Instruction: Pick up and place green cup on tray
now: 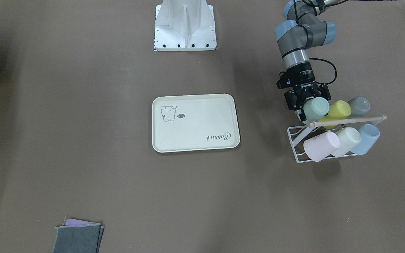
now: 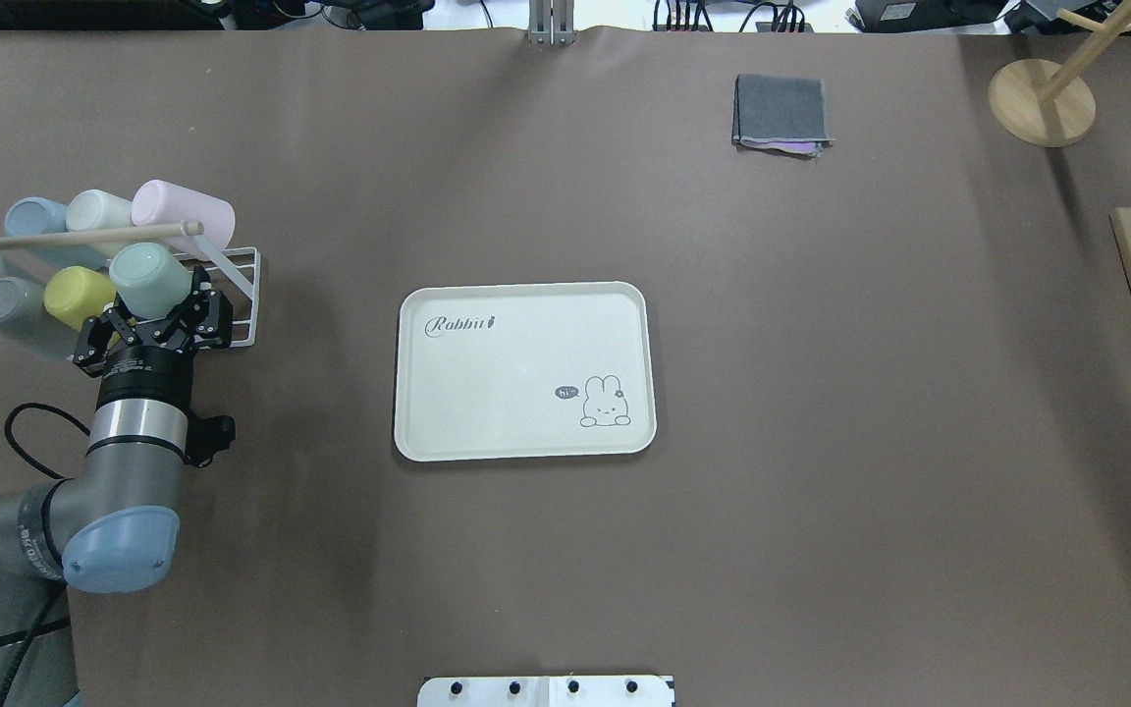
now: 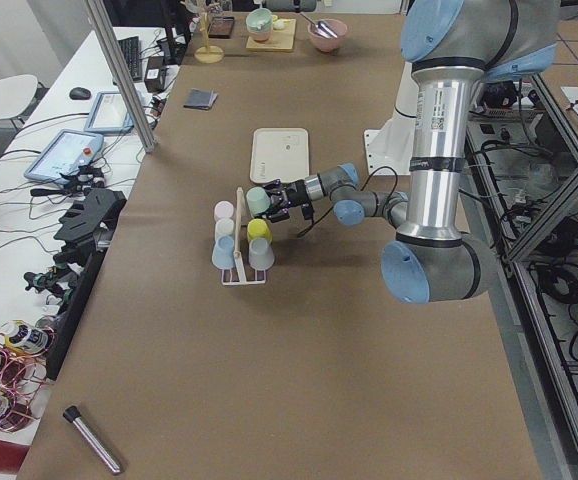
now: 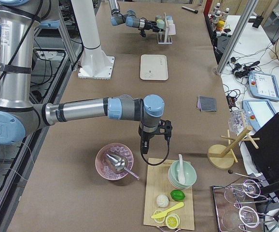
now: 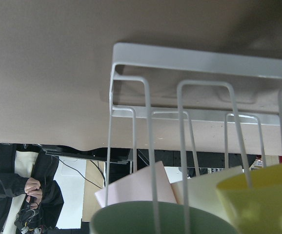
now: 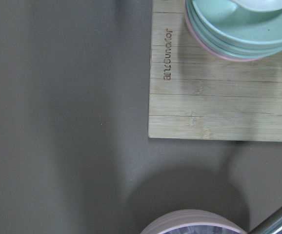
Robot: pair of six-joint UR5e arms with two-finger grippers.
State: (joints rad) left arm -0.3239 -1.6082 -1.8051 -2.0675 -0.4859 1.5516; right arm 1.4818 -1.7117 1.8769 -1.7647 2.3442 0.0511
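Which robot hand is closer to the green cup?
Left. The left gripper is right at the green cup on the rack; the right gripper hangs far away, by the wooden board.

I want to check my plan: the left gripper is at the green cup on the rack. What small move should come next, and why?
Probably close the left gripper on the green cup before lifting. It flanks the cup, but I cannot tell that it grips; the cup hangs on a rack wire, and the tray is empty.
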